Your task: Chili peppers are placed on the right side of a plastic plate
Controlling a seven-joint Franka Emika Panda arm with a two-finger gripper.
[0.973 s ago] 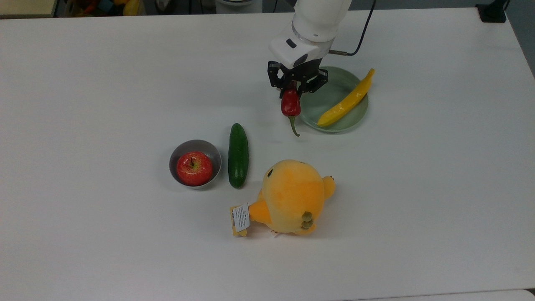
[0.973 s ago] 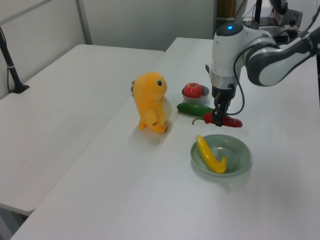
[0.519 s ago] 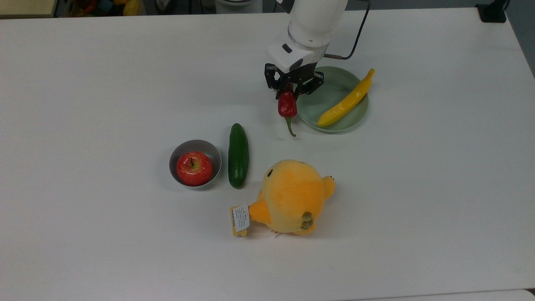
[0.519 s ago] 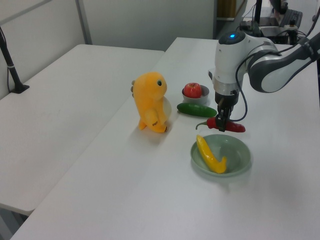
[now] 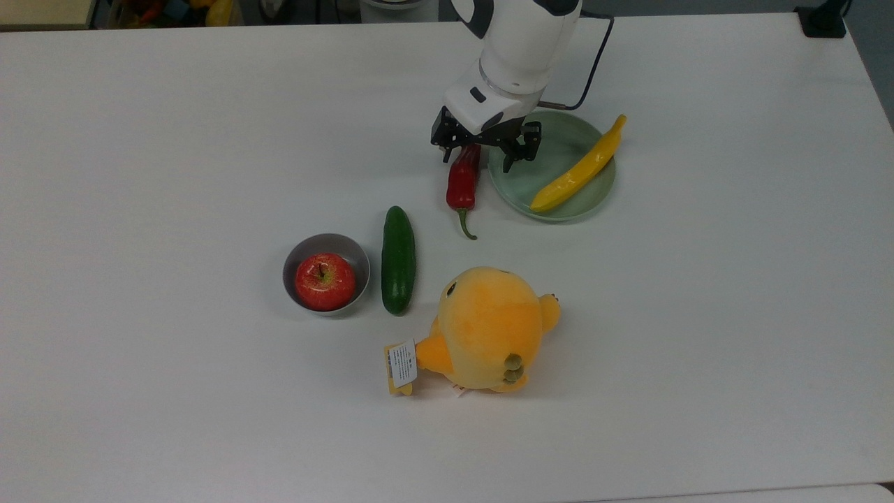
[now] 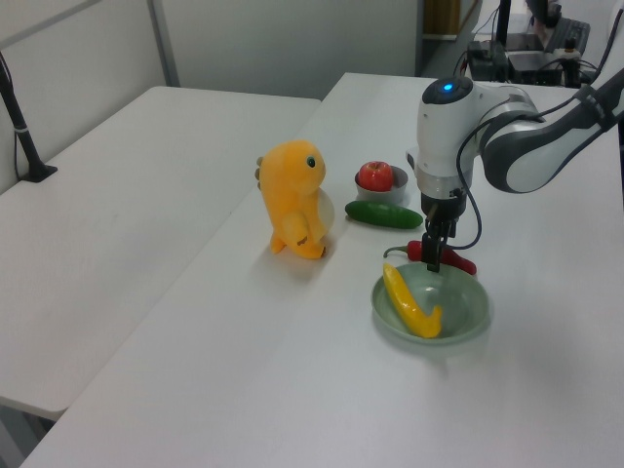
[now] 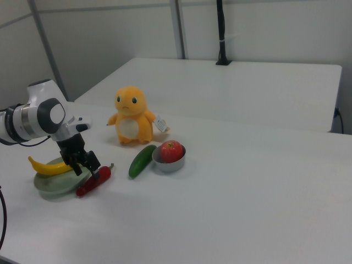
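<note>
The dark red chili pepper (image 5: 462,183) lies flat on the white table, its green stem toward the plush toy. It sits just off the pale green plastic plate (image 5: 589,198), at the plate's rim on the top view's left. My gripper (image 5: 478,150) hovers low over the chili's far end, open, with its fingers spread either side of that end. In the left view the chili (image 6: 456,261) shows behind the plate (image 6: 465,304), under the gripper (image 6: 436,259). In the right view the chili (image 7: 93,180) lies to the right of the plate (image 7: 52,185), below the gripper (image 7: 83,164).
A long yellow fruit (image 5: 580,170) lies across the plate. A green cucumber (image 5: 398,260) lies beside a grey bowl (image 5: 305,251) holding a red apple (image 5: 325,281). An orange plush toy (image 5: 485,328) stands nearer the front edge.
The gripper came down, shifted slightly to the top view's left, and opened. The chili, held hanging before, now lies on the table beside the plate.
</note>
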